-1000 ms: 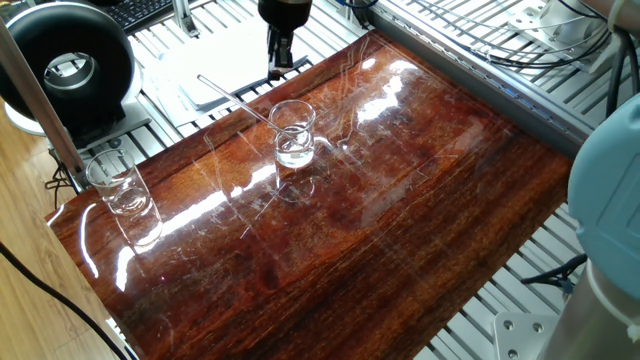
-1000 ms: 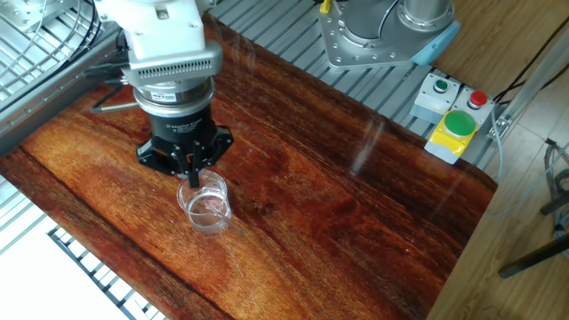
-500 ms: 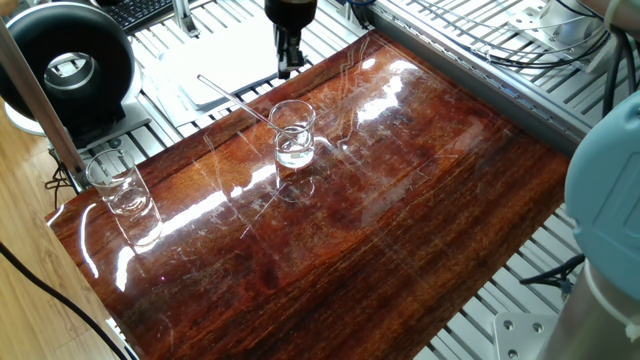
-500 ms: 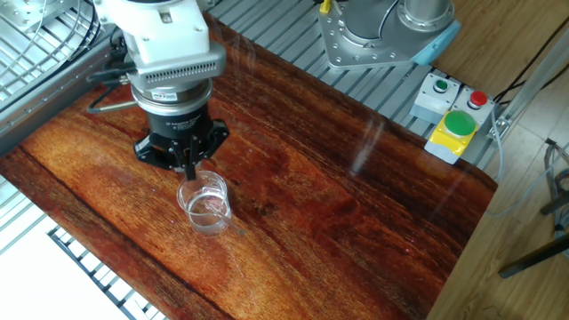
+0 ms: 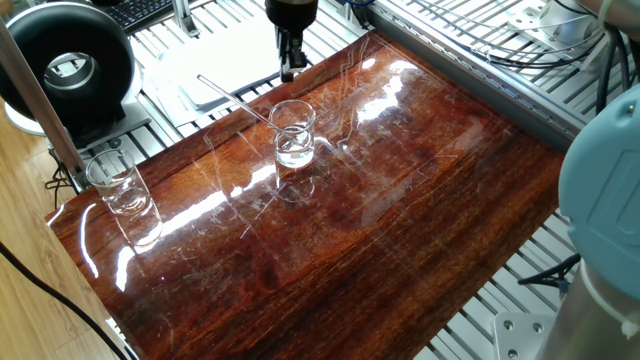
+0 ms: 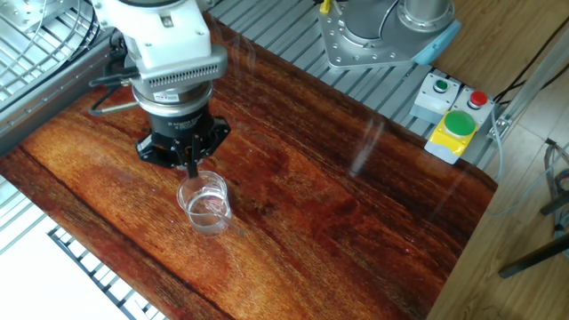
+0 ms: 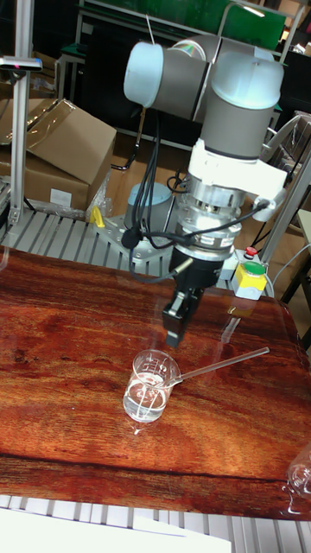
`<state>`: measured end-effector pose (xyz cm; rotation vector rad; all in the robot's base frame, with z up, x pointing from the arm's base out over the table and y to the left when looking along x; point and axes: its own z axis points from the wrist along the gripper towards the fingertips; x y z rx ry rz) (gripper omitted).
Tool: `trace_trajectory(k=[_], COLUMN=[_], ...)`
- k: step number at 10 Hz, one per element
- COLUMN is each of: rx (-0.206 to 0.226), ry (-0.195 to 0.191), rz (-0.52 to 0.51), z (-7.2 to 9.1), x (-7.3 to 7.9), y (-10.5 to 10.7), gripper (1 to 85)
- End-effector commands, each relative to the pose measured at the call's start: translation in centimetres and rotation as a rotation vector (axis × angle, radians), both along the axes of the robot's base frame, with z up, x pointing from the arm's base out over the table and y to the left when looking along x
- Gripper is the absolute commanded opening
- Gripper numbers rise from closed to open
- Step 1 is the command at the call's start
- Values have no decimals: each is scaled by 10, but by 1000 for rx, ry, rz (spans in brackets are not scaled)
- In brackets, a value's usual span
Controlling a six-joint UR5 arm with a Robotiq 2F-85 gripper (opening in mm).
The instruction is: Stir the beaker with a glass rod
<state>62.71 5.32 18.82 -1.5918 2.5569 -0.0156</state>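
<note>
Glass rod [image 7: 220, 364] is what matters here: it leans with its lower end inside the beaker [image 7: 150, 386] and its free end slanting up over the rim, out to the right in the tall view. The gripper [image 7: 177, 327] hangs above the table just behind the beaker, a little off the rod's line, holding nothing; its fingers look close together, though I cannot tell how far shut they are. To stir, I would expect it to come down across the rod's raised stretch, clear of the rim. The beaker stands mid-table on the wooden board [image 5: 420, 220] with clear liquid in its bottom. A second beaker [image 5: 118, 187] stands well apart at the board's corner, not in the way.
</note>
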Motion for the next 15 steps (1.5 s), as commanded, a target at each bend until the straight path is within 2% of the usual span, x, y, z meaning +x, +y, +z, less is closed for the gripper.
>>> trace_trajectory(k=[1,2,4,8,15], rx=[50,44,68,97,132], ry=[-10,-10,-3,-40,-50], rz=[32,55,74,74,60], z=[-4,-6,-10,-20,-20], x=[9,10,9,14,15], y=[20,23,38,65,81], gripper=[377,377,377,373,373])
